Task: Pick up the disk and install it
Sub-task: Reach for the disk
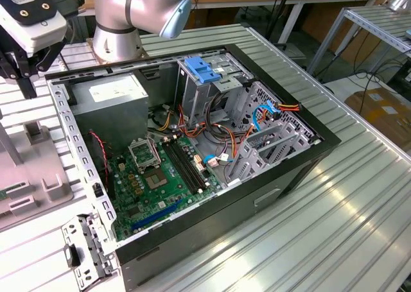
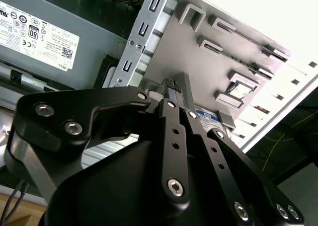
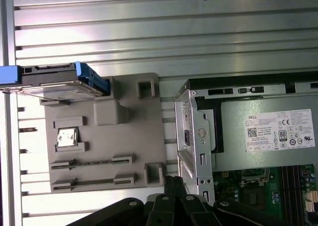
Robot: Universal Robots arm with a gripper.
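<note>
Silver disk [image 3: 54,84] with blue rails rests at a corner of the grey fixture [image 3: 104,151], long axis aimed toward the case [image 3: 191,136]; label print illegible. Gripper [image 2: 174,83] hangs over the fixture, fingers pressed together, empty.

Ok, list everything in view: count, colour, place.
disk: one, silver with blue rails, in a slot at the fixture plate's edge
fixture plate: one, grey, on the table beside the case
small square part: one, silver, in a fixture plate pocket
case: one, black, open, on the table
power supply: one, grey, inside the case
motherboard: one, green, on the case floor
latch: one, light blue, atop the drive cage
table: one, silver, slatted
arm: one, silver, beyond the case
gripper: one, black, shut, empty, near the fixture plate
</note>
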